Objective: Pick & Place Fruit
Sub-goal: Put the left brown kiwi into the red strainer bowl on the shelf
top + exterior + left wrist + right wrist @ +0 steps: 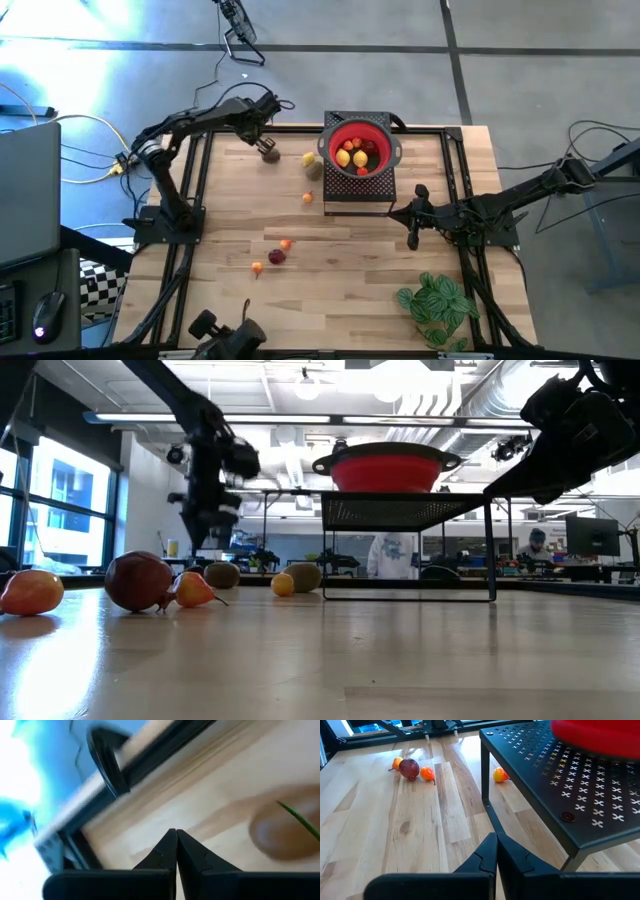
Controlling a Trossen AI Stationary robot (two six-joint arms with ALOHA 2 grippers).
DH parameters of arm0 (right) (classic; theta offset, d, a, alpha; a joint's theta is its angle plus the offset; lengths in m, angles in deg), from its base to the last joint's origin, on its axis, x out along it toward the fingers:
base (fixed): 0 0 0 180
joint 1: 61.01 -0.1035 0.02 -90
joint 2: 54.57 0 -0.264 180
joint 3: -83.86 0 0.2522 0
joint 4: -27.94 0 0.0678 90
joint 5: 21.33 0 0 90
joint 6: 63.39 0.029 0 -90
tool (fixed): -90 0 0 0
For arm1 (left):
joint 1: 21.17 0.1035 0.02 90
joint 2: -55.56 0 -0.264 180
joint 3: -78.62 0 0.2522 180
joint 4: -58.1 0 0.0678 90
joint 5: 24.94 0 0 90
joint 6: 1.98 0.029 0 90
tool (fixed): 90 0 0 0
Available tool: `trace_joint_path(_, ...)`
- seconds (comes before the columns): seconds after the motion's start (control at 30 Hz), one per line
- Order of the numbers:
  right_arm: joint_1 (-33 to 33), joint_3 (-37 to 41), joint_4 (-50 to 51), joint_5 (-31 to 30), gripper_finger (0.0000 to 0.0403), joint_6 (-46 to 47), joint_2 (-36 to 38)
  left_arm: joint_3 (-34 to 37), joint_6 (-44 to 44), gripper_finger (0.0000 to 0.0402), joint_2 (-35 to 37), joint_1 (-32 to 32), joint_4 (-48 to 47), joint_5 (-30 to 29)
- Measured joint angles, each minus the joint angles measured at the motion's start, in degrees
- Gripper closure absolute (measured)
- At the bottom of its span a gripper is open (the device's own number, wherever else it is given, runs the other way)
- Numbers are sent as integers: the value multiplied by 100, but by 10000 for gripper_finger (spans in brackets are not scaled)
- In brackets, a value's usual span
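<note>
Light wood-plank table [340, 290] with a black frame round the edges. A black perforated metal stand [358, 190] sits by the far edge. Loose fruit [277, 256] is scattered on the planks: a few near the middle, a couple by the far edge. Green leafy plant [437, 305] at the near right corner.

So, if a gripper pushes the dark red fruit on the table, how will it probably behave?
The dark red fruit looks roundish, so it would probably roll rather than slide. It lies against a small orange fruit, which it may knock along. Its skin looks smooth and glossy, so closed fingers might slip off it.
</note>
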Motion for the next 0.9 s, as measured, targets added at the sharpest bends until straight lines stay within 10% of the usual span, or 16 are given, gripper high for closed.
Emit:
trace_joint_path(0.27, 0, 0, -175, -17, 401, 2, -2, -2, 2782, 402, 992, -122, 68, 1598)
trace_joint_path(0.6, 0, 0, -398, -17, 401, 2, -2, -2, 2735, 396, 1111, -118, 482, 1874)
trace_joint_path(0.9, 2, 0, -433, -17, 401, 2, -1, 0, 2694, 240, 1107, -118, 317, 1979)
